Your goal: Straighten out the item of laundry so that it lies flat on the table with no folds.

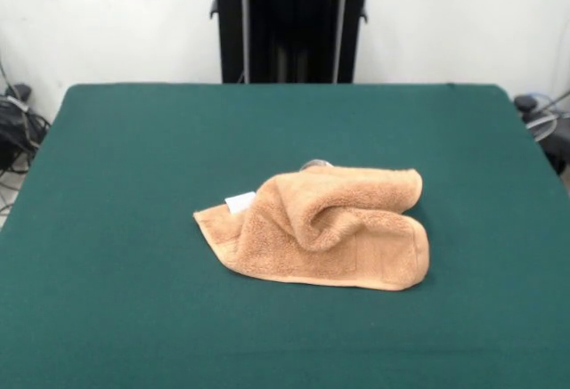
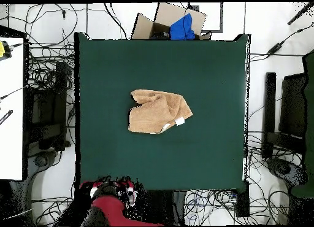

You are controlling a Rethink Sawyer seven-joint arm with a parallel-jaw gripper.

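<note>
The small orange-tan terry towel [image 1: 322, 226] lies crumpled near the middle of the dark green felt-topped table [image 1: 116, 309], its upper layer rolled over the lower. Soft and limp, it should lift easily by a free corner beside the white tag [image 1: 240, 202]. The drawn-back red arm [image 2: 113, 206] hides its gripper's state; I cannot tell.
</note>
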